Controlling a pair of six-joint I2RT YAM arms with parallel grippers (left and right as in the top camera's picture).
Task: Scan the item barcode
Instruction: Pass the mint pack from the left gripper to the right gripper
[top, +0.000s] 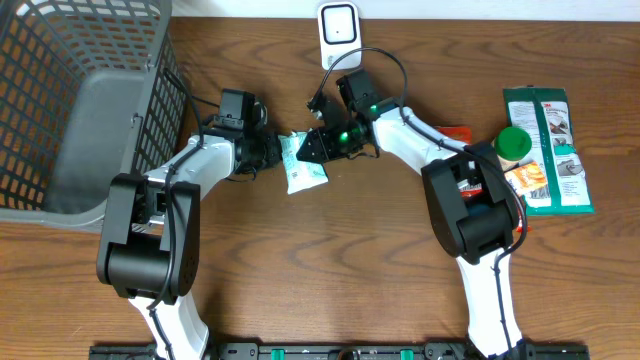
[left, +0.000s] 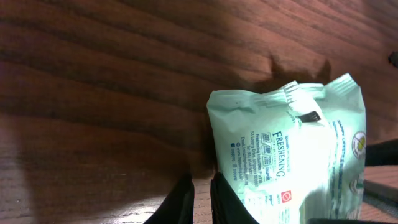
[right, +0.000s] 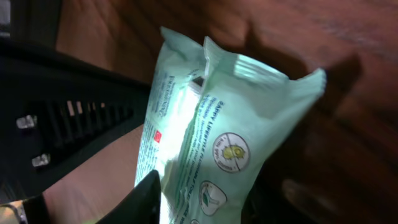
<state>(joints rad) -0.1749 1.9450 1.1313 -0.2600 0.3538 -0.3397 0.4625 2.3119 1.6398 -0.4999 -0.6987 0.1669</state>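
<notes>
Evidently the left gripper (top: 272, 152) is nearly shut beside the pouch (top: 302, 165); the right gripper (top: 315, 148) opposite, I cannot tell. Light, soft, slippery; hold sealed edges.

table (top: 330, 260): dark wood, visible grain, slight sheen | pouch (top: 302, 163): thin plastic film, glossy, crinkled | basket (top: 60, 60): grey plastic mesh, matt | arms (top: 410, 140): smooth white and black plastic

Dark wood-grain table (top: 330, 270), pale strip (top: 500, 8) beyond far edge.
</notes>
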